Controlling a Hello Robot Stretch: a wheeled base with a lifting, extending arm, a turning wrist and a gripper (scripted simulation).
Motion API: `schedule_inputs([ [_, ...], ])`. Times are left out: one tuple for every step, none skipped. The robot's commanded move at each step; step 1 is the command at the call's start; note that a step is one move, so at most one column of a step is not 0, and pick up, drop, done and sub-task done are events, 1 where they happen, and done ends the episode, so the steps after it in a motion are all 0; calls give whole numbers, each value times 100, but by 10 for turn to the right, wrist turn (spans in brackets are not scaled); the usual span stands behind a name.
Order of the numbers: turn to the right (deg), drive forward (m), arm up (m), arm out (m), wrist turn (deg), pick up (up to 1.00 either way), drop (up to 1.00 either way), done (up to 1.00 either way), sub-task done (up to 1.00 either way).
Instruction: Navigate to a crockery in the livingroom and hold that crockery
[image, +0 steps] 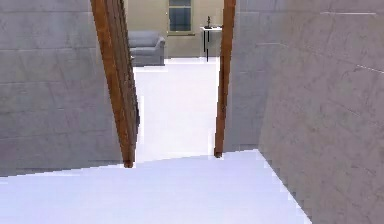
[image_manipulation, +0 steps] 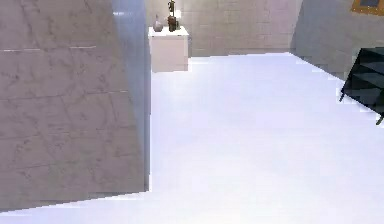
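A brown door (image: 115, 80) stands swung open in a wooden doorframe (image: 226, 90) between grey walls. Past it, across white floor (image: 180, 100), a grey sofa (image: 146, 45) sits below a window (image: 180, 15), with a dark thin-legged counter (image: 210, 38) just beside it. In the arm side view a white counter (image_manipulation: 168, 48) against the far wall carries a dark slender thing (image_manipulation: 173, 15) and a small pale thing (image_manipulation: 157, 22). Whether either is the crockery cannot be told. A dark shelf (image_manipulation: 365, 85) stands at that view's right. The tool's state cannot be told
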Motion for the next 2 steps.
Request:
schedule_inputs([
  [0, 100, 0, 0, 0, 0, 0, 0, 0],
  [0, 85, 0, 0, 0, 0, 0, 0, 0],
])
